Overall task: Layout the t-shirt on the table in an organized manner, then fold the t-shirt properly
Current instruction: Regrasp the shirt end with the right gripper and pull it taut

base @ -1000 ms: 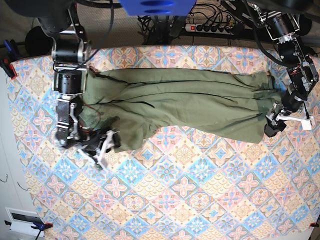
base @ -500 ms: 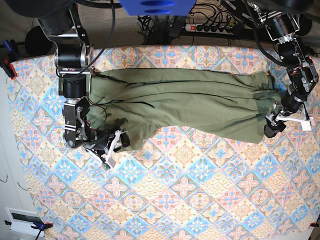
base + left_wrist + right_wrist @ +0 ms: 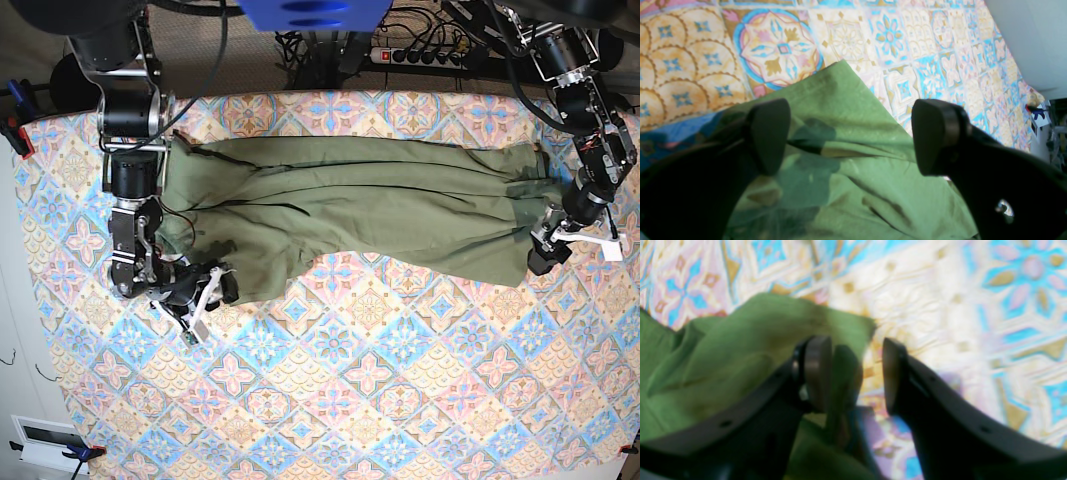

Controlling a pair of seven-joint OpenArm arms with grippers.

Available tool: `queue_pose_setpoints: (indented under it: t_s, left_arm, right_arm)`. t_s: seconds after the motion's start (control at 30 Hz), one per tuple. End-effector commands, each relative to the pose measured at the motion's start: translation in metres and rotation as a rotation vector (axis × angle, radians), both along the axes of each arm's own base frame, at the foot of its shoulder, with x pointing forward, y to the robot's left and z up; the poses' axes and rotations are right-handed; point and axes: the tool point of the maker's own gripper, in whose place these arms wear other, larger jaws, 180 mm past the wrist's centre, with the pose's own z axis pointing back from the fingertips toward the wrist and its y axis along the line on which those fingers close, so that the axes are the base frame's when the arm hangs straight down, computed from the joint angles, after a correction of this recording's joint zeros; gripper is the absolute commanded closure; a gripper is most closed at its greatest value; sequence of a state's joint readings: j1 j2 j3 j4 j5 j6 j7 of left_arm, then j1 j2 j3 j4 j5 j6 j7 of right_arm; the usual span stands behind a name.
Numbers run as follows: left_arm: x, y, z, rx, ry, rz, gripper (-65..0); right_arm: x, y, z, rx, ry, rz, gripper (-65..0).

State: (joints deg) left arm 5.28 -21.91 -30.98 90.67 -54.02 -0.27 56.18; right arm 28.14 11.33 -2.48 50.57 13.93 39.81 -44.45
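Right, shirt [image 3: 370,215]: it is lying stretched sideways along the far half of the table [image 3: 380,400], rumpled, with long creases running its length.
Shirt ends: one end is bunching by the right gripper [image 3: 205,297], the other is reaching the left gripper [image 3: 552,245].
Left gripper: its jaws are standing wide apart, straddling a corner of the shirt [image 3: 846,156]; the fingertips [image 3: 768,133] are hovering over the cloth and nothing is pinched between them.
Right gripper: its jaws are sitting partly apart at the shirt's edge [image 3: 733,350]; a green fold is showing just in front of one fingertip [image 3: 816,370], but the wrist view is blurred and I cannot tell whether any cloth is being gripped.
Table: the patterned cover is lying bare across the near half [image 3: 780,50].
Behind: a power strip [image 3: 425,55] and cables are sitting past the far edge.
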Motion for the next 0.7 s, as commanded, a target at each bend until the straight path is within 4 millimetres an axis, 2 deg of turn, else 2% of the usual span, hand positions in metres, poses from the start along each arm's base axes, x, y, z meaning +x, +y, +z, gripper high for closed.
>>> queue_pose_setpoints:
  t_s: [0.0,0.23,0.43,0.6,0.67]
  left_arm:
    - [0.007,0.007,0.016,0.023,-0.047,0.002,-56.6]
    - [0.007,0.007,0.016,0.023,-0.047,0.002,-56.6]
    - [0.007,0.007,0.016,0.023,-0.047,0.002,-56.6]
    - [0.006,0.007,0.016,0.023,-0.046,0.002,-56.6]
    - [0.006,0.007,0.016,0.023,-0.046,0.002,-56.6]
  right_arm:
    - [0.017,-0.007,0.022,0.016,-0.067,-0.014,-24.1]
    - [0.005,-0.006,0.009,0.010,-0.036,-0.007,-24.1]
    - [0.005,-0.003,0.008,0.014,-0.034,-0.004,-24.1]
    - [-0.010,-0.001,-0.007,0.016,0.008,-0.002,-23.7]
    - [-0.011,0.012,-0.008,0.028,0.019,0.014,-23.7]
